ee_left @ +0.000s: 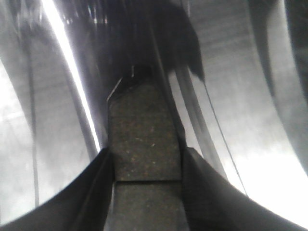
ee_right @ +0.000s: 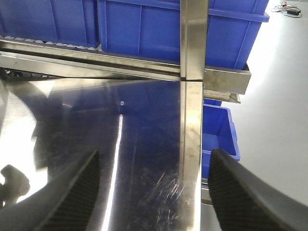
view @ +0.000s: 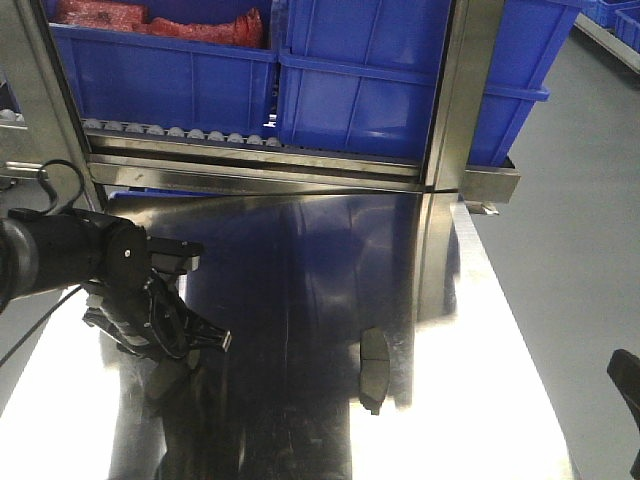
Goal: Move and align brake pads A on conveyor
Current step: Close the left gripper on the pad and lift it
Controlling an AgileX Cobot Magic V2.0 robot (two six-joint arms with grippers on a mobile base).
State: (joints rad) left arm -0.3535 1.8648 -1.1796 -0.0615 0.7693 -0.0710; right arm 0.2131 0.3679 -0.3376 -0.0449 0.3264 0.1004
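Note:
A dark speckled brake pad [ee_left: 143, 127] with a centre groove sits lengthwise between the two black fingers of my left gripper [ee_left: 147, 161], which press on its long sides just over the shiny steel tabletop. In the front view that gripper [view: 168, 352] is at the left of the table, with the pad [view: 164, 378] showing below it. A second brake pad [view: 374, 370] lies flat on the steel right of centre. My right gripper [ee_right: 154, 166] stands open over the table's right edge, holding nothing; a dark part of it [view: 626, 395] shows at the front view's far right. The conveyor is behind the table.
Blue bins [view: 370, 90] stand on a roller track [view: 180, 132] behind the table, one holding red parts [view: 160, 22]. An upright steel post [view: 455, 110] rises at the back right. A blue bin [ee_right: 219, 132] sits below the table's right edge, beside grey floor.

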